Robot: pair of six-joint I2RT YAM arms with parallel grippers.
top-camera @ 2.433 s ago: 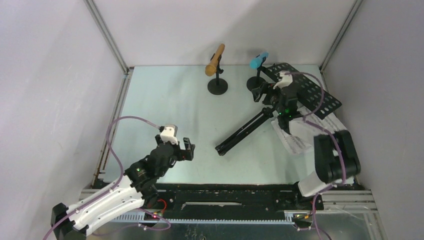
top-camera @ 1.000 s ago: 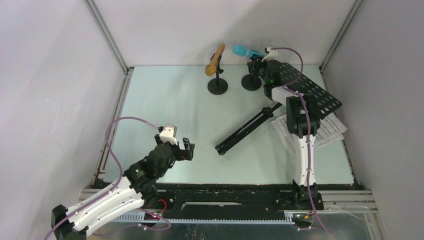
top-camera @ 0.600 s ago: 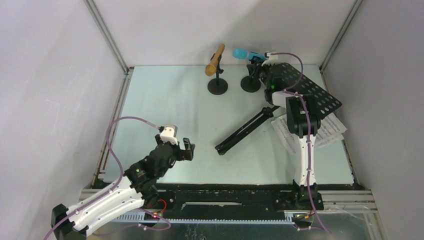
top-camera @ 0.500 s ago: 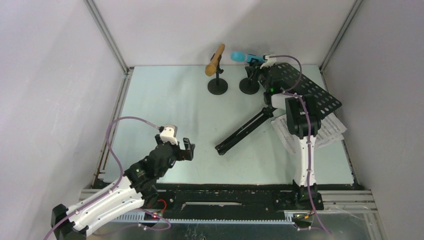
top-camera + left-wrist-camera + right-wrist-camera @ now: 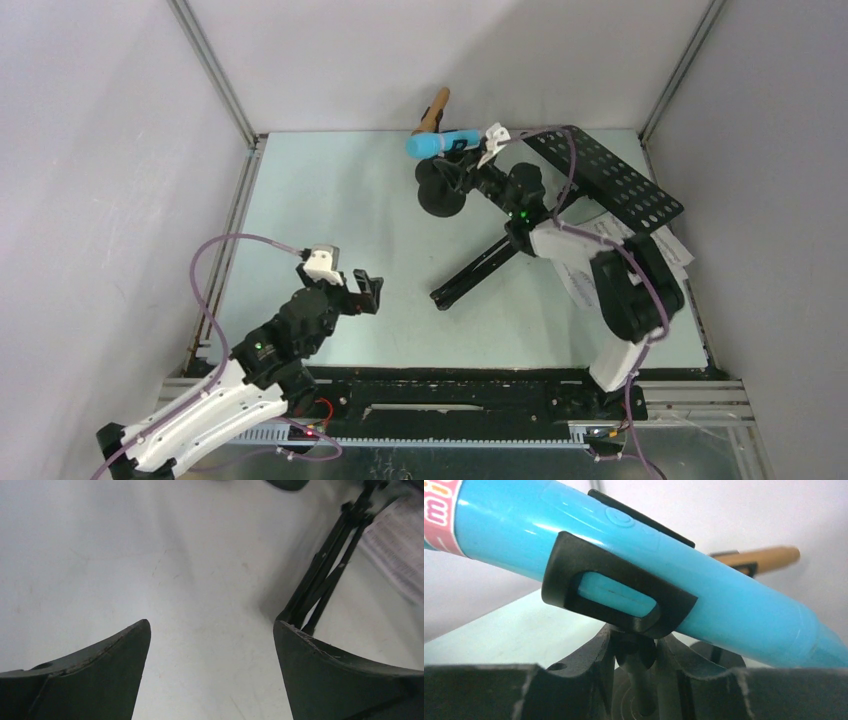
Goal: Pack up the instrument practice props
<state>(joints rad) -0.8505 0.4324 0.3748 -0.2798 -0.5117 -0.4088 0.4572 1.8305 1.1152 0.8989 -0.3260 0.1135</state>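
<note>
I am pinching my right gripper (image 5: pixel 636 642) around the thin stem of a short black round-based clip holder (image 5: pixel 640 692). My fingers are closing in just beneath its clip, so stand and load are being handled as one piece. The clip is wrapping the barrel of a light-blue plastic toy microphone (image 5: pixel 724 605), which is lying tilted across it, head pointing to my left in the overhead view. Gripping the stem rather than the slick barrel is, I judge, stopping the microphone from sliding out. The base is hanging clear of the table.

Just behind, a tan toy microphone (image 5: pixel 436 104) is leaning in its own holder. The two stands are very close, and I cannot tell whether they are touching.

Further right, the black tripod music rack with its perforated desk (image 5: pixel 612 176) is lying tipped over on the pale table (image 5: pixel 330 200), legs folded, partly covering white sheet-music pages (image 5: pixel 578 280).

My left gripper (image 5: pixel 210 672) is hanging wide open and empty above bare table, with the rack's legs ahead of it.
</note>
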